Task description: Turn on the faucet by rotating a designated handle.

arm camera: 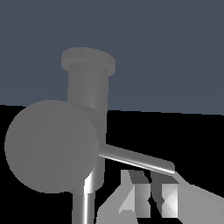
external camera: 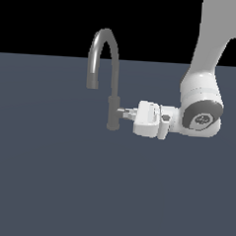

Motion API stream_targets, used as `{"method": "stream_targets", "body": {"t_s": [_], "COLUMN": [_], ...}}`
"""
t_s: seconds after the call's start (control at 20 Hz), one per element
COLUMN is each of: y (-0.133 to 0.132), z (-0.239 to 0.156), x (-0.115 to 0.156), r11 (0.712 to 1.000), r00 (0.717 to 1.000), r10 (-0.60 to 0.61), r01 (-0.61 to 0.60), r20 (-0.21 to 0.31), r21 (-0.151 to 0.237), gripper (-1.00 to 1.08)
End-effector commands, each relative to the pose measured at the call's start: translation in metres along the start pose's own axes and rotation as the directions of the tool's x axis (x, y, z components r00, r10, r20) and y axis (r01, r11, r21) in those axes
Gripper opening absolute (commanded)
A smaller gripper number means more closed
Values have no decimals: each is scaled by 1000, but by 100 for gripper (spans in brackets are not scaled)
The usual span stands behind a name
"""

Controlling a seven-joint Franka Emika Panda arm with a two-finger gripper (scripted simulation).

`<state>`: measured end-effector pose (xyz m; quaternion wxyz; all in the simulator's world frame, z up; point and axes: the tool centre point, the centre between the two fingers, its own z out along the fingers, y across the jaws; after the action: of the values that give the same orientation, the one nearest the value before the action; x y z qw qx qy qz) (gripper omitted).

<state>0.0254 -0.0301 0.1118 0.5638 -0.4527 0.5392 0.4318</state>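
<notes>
Directly ahead of the gripper (external camera: 134, 112) stands the faucet (external camera: 111, 97), upright on the dark surface (external camera: 61, 186), its handle (external camera: 121, 111) jutting from the column toward the fingertips. Wrist view shows the fingers (arm camera: 168, 199) nearly closed just beside the handle's thin lever pin (arm camera: 138, 159); whether they pinch it, I cannot tell.

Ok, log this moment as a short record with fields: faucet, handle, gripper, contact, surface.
faucet: tall grey metallic gooseneck faucet, upright, spout arching toward the exterior view's left
handle: short grey cylindrical handle stub on the column's side, toward the exterior view's right; thin lever pin shows in the wrist view
gripper: white gripper, level with the handle, coming from the exterior view's right
contact: fingertips right by the lever pin; touching or not cannot be told
surface: flat dark blue-grey floor
</notes>
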Motion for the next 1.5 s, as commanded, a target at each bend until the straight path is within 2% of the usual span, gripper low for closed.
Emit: {"method": "stream_targets", "body": {"t_s": [0.0,0.2,0.25,0.8,0.85,0.9,1.45], "y": [10,15,2,0,0,-10,-22], "z": [0,0,0,-1,-1,-2,-1], "x": [28,46,20,70,70,38,75], "r11": [999,999,1000,999,999,1000,1000], "r00": [999,999,1000,999,999,1000,1000], "r10": [33,44,2,41,41,-6,29], "r01": [-33,-44,-2,-41,-41,6,-29], "r20": [-7,-9,1,-8,-8,14,-2], "r21": [1,1,0,1,1,-8,-2], "gripper": [-100,-100,-100,-100,-100,-100,-100]}}
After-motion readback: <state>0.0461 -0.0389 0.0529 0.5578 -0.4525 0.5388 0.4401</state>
